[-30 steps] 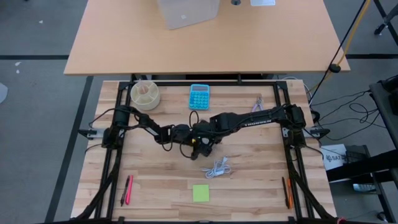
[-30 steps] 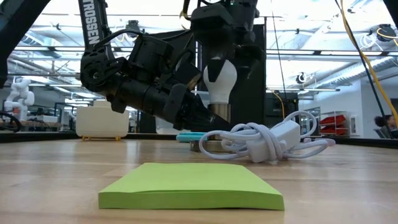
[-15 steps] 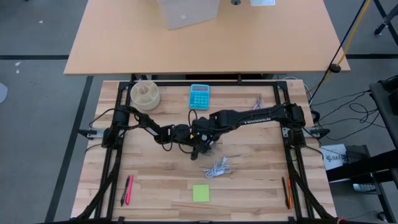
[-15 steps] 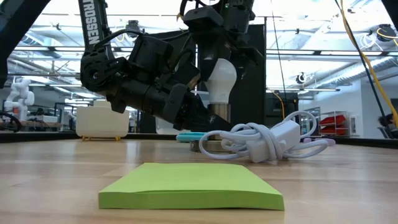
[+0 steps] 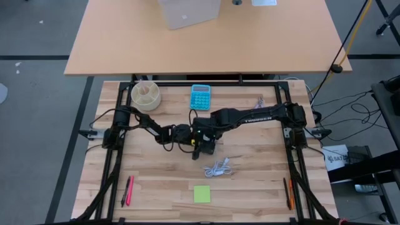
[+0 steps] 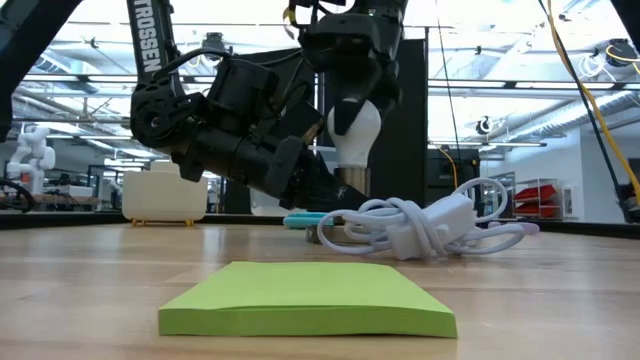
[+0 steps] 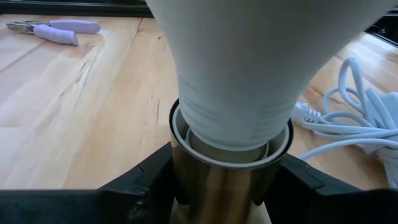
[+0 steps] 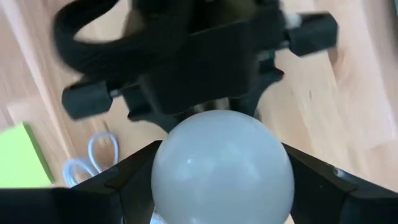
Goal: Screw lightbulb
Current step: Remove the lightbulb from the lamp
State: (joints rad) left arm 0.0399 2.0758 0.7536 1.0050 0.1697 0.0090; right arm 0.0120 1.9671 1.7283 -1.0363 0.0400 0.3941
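The white lightbulb (image 6: 355, 128) stands upright at the table's middle. Its ribbed neck (image 7: 233, 118) sits in the mouth of a brass socket (image 7: 227, 180). My right gripper (image 8: 222, 186) comes down from above and is shut on the bulb's frosted globe (image 8: 222, 163). My left gripper (image 7: 227, 193) reaches in low from the table's left and is shut on the socket. In the high view the two grippers meet at the bulb (image 5: 199, 140), which the right gripper hides there. My left gripper pinches the brass socket's barrel (image 7: 186, 183) between its two fingers (image 7: 140, 183), one on each side. The fingers come in about level from the table's left. The socket stands upright, mouth up; its foot is hidden. My right gripper pinches the bulb's round globe (image 8: 180, 168) between its two fingers (image 8: 127, 183), on opposite sides. The fingers point down from above. The bulb stands upright below them, its neck in the socket.
A coiled white cable with a plug (image 5: 219, 167) lies just near of the grippers, a green sticky-note pad (image 5: 202, 194) nearer still. A blue calculator (image 5: 200, 97) and a round container (image 5: 145, 95) stand at the far side, purple pliers (image 5: 259, 103) far right, pens (image 5: 128, 190) near left.
My right gripper has turned about the bulb's axis and closed on the globe over the socket. The bulb leaned a little midway and now stands upright again. My left gripper has kept the socket where it was.
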